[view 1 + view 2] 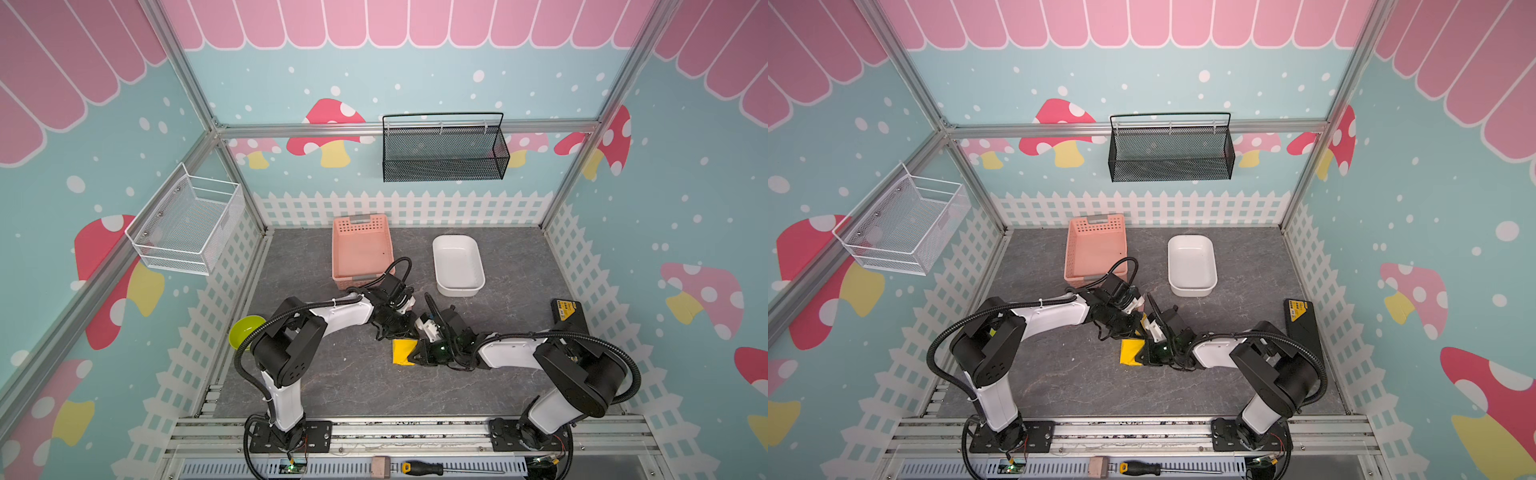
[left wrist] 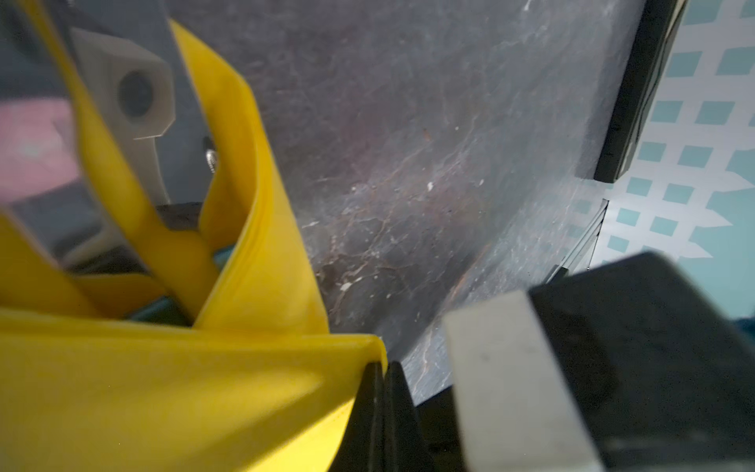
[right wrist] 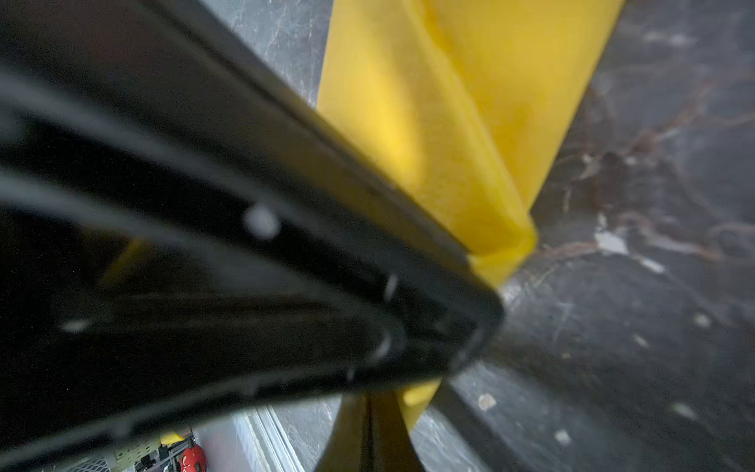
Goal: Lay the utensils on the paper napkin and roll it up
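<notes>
The paper napkin (image 1: 402, 352), partly rolled, is noted midway across the worktop (image 1: 332, 386), clamped by the left end effector (image 2: 384, 380) and right end effector (image 3: 369, 412), jaws pressed together. Even, synchronised turning is advised; thin paper tears.

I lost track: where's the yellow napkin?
Mid-table in both top views, the paper napkin is gripped by left hand and right hand, near the pink basket.

Folded paper napkin (image 3: 470, 122), right claw (image 3: 369, 433) pinching its edge, blurred black housing (image 3: 204, 245), marbled tabletop (image 3: 653, 327)
</notes>
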